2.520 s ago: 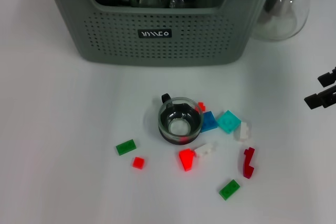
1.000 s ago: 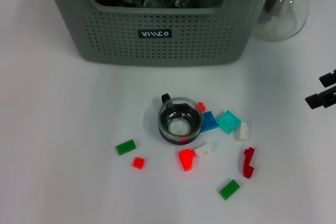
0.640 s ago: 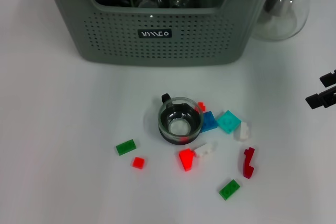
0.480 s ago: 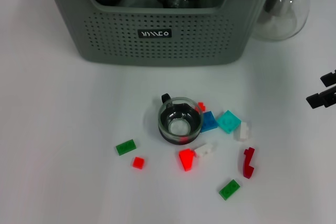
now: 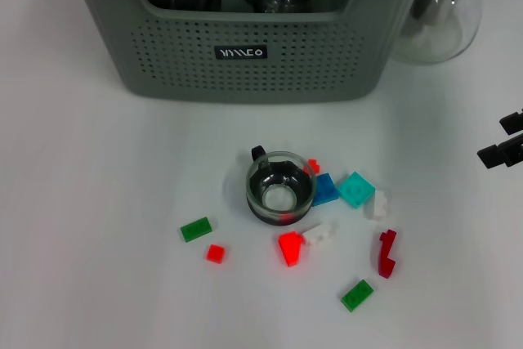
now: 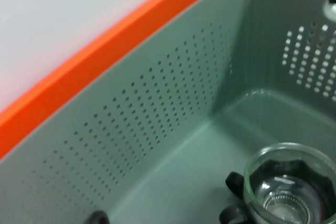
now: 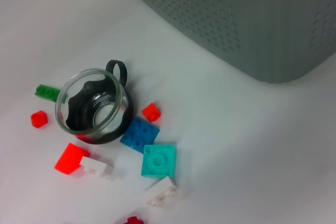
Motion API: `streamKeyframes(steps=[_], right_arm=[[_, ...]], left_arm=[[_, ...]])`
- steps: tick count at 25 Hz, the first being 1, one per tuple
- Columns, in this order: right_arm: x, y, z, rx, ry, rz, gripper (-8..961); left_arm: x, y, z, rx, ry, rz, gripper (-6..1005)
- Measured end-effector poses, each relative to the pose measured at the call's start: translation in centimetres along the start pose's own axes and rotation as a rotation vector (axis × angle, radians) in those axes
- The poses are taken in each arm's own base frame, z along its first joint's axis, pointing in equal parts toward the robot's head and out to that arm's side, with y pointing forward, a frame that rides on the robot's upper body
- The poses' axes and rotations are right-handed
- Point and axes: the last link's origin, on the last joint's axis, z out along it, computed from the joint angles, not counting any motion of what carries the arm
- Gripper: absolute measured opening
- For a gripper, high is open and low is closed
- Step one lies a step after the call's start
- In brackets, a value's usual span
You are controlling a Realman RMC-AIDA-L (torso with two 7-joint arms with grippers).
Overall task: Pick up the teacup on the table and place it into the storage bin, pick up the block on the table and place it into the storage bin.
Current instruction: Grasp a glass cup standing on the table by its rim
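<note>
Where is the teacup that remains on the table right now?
In the head view the teacup stands mid-table, in front of the storage bin, with the blue block on its right.

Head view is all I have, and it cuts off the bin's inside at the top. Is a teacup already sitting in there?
Observer: Yes. The left wrist view shows a clear glass teacup upright on the floor of the storage bin, near a corner.
Operator: My right gripper sits out at the table's right side. Anything outside the bin's wall that I can't see?
Observer: An orange strip runs along just outside that perforated wall.
</note>
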Motion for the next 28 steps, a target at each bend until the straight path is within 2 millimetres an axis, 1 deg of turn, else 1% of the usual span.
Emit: streamKeyframes(steps=[2, 5, 8, 11, 12, 14, 15, 17, 19, 24, 26, 28], right_arm=[[0.0, 0.0, 0.0, 0.001, 0.0, -0.002, 917], [-0.1, -0.1, -0.1, 0.003, -0.004, -0.01, 917], [-0.1, -0.1, -0.1, 0.003, -0.005, -0.012, 917], [-0.1, -0.1, -0.2, 0.003, -0.006, -0.012, 917], [-0.2, -0.1, -0.2, 0.004, -0.007, -0.012, 917], [-0.2, -0.1, -0.2, 0.005, -0.01, -0.011, 917], [-0.3, -0.1, -0.3, 0.005, -0.012, -0.01, 917], [-0.3, -0.1, -0.3, 0.007, -0.017, -0.007, 917], [-0.3, -0.2, -0.4, 0.008, -0.023, -0.004, 917], [-0.3, -0.3, -0.7, 0.013, -0.042, 0.007, 916], [-0.2, -0.4, -0.7, 0.012, -0.047, 0.011, 917], [-0.2, -0.4, -0.7, 0.013, -0.051, 0.015, 917]], left_arm=[[0.3, 0.0, -0.9, 0.0, 0.016, -0.003, 568], [0.8, -0.1, -2.9, -0.001, 0.063, -0.017, 670], [1.2, -0.2, -5.4, -0.012, 0.138, -0.049, 735], [1.1, 0.2, -8.7, -0.087, 0.25, -0.073, 801], [1.0, 0.5, -9.7, -0.126, 0.286, -0.072, 800], [0.3, 1.6, -12.0, -0.243, 0.361, -0.032, 799], [-0.1, 2.2, -12.7, -0.286, 0.383, -0.006, 799], [-1.4, 3.5, -14.1, -0.372, 0.416, 0.068, 798], [-2.7, 4.8, -14.8, -0.424, 0.416, 0.143, 797], [-5.9, 8.0, -14.9, -0.574, 0.342, 0.292, 794], [-7.0, 8.8, -14.7, -0.632, 0.326, 0.337, 794], [-7.9, 9.7, -13.9, -0.678, 0.296, 0.376, 793]])
